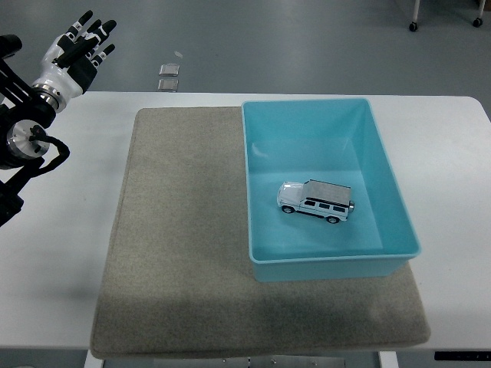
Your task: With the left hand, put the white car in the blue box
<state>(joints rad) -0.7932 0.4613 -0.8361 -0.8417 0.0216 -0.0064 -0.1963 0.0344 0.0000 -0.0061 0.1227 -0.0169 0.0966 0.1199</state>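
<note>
The white car (316,201) lies on its wheels on the floor of the blue box (387,173), slightly right of the middle, nose pointing left. The box stands on the right part of the grey mat (184,230). My left hand (77,46) is far off at the upper left corner, above the table's far edge, with its fingers straight and spread and nothing in them. It is well clear of the box and the car. My right arm does not show.
The white table (69,245) carries the mat. Two small square plates (169,77) are set in the floor beyond the table's far edge. Wheels of a cart (414,26) stand at the top right.
</note>
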